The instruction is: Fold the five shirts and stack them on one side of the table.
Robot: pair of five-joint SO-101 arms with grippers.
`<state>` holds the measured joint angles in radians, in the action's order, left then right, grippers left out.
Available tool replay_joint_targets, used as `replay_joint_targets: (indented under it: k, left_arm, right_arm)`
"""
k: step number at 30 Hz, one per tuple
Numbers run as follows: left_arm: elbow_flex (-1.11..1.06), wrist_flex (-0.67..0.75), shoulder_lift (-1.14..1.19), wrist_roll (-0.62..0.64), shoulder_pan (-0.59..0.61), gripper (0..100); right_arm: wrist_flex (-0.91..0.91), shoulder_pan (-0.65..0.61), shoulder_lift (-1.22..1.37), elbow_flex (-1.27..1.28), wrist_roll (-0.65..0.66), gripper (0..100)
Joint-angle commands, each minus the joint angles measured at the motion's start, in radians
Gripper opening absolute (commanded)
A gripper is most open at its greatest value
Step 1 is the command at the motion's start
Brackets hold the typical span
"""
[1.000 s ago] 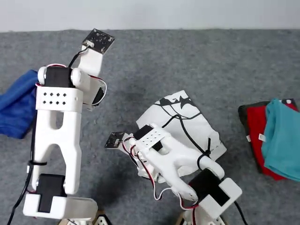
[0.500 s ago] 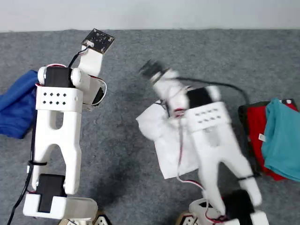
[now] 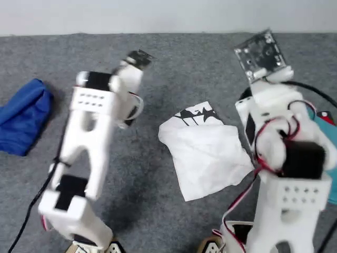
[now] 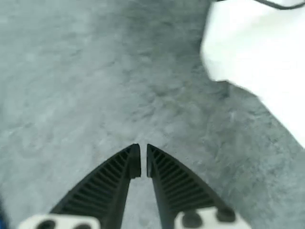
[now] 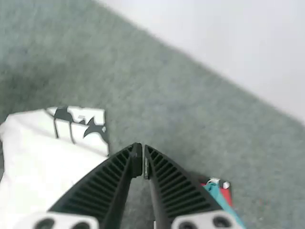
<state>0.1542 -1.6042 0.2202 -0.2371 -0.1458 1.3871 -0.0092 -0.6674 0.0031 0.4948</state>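
Note:
A white shirt [image 3: 208, 153] with a black print [image 3: 197, 113] lies roughly folded and rumpled at the table's middle. My left arm [image 3: 89, 132] stands just to its left. In the left wrist view my left gripper [image 4: 141, 160] is shut on nothing over bare carpet, the white shirt [image 4: 262, 52] a short way off. My right arm [image 3: 284, 158] rises at the shirt's right edge. My right gripper [image 5: 140, 160] is shut and empty, above the carpet beyond the white shirt [image 5: 43, 148]. A blue shirt [image 3: 23, 116] lies bunched at the far left.
A stack with a red shirt [image 3: 325, 115] and a teal shirt [image 3: 330, 132] sits at the right edge, mostly hidden behind my right arm; its corner [image 5: 217, 187] peeks past the right gripper. Grey carpet [image 3: 184, 68] covers the table, with a pale wall [image 5: 228, 43] behind.
My right arm rose off the white shirt and swung across to its right side. My left arm leaned right, toward the shirt. The shirt now lies uncovered.

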Motion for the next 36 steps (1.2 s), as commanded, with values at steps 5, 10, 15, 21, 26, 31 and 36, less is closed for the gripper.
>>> replay_joint_targets:
  k: [5, 10, 15, 21, 26, 31, 36]
  left_arm:
    - [0.015, 0.057, 0.169, 0.002, -0.072, 4]
    - [0.064, -0.005, 0.169, 0.002, -0.068, 4]
    - [0.097, -0.043, 0.169, 0.002, -0.072, 4]
    - [0.097, -0.043, 0.169, 0.002, -0.074, 4]
    - [0.097, -0.043, 0.169, 0.002, -0.071, 4]
    - [0.097, -0.043, 0.173, 0.002, -0.074, 4]
    - [0.097, -0.043, 0.175, 0.002, -0.071, 4]
  right_arm:
    - [-0.008, -0.053, -0.024, 0.299, -0.015, 6.0]
    - [-0.242, -0.027, 0.059, 0.542, -0.164, 23.4]
    - [-0.443, -0.022, 0.277, 0.594, -0.198, 21.5]
    - [-0.519, -0.027, 0.587, 0.468, -0.199, 21.4]
    - [-0.518, -0.025, 0.785, 0.367, -0.23, 21.1]
    - [-0.518, -0.021, 0.885, 0.298, -0.226, 8.5]
    - [-0.449, -0.001, 0.854, 0.262, -0.232, 0.4]
